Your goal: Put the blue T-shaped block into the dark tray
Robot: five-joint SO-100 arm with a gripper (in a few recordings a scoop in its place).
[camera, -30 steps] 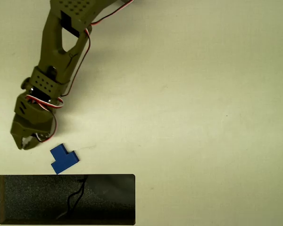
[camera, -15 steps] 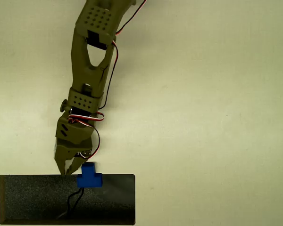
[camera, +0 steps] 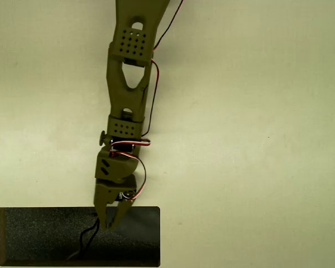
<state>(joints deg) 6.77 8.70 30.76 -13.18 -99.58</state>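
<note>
I see the gripper (camera: 107,223) pointing to 6 o'clock over the dark tray (camera: 39,237), long axis 3-to-9. Fingers nearly together; grasp untellable. Pale table (camera: 257,139).

Olive arm (camera: 125,106) stretched straight down — jaws nearly closed.

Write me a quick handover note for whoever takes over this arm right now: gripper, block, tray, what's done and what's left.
Gripper: over the upper rim of the dark tray in the overhead view, fingers close together, pointing into the tray. Whether it is clamped on anything cannot be told.
Blue T-shaped block: not visible from above now. Half a second ago it was at the fingertips by the tray's rim, so it may be hidden under the gripper.
Done: the arm has come to the tray.
Left: confirm where the block is, release it on the tray floor if needed, then back off.
</note>
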